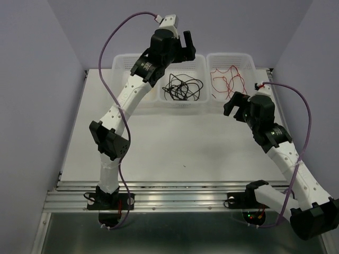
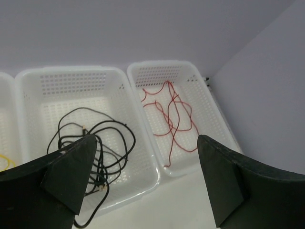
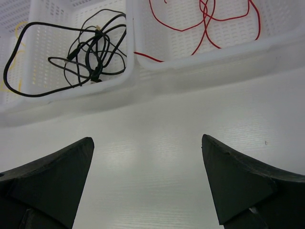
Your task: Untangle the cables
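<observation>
A tangle of black cable (image 1: 180,90) (image 2: 101,168) (image 3: 93,57) lies in the middle white basket (image 1: 159,99), with one loop draped over its near rim. Red cable (image 1: 229,79) (image 2: 169,119) (image 3: 206,28) is spread loosely in the right basket (image 1: 250,62). A bit of yellow cable (image 2: 4,162) shows at the left wrist view's edge. My left gripper (image 1: 186,47) (image 2: 147,140) hangs open above the middle basket, holding nothing. My right gripper (image 1: 235,106) (image 3: 147,138) is open over the bare table in front of the right basket, also holding nothing.
A third white basket (image 1: 121,61) stands at the back left, beside the other two along the table's far edge. Thick purple cables (image 1: 108,79) arc from both arms. Grey walls close in the left, back and right sides.
</observation>
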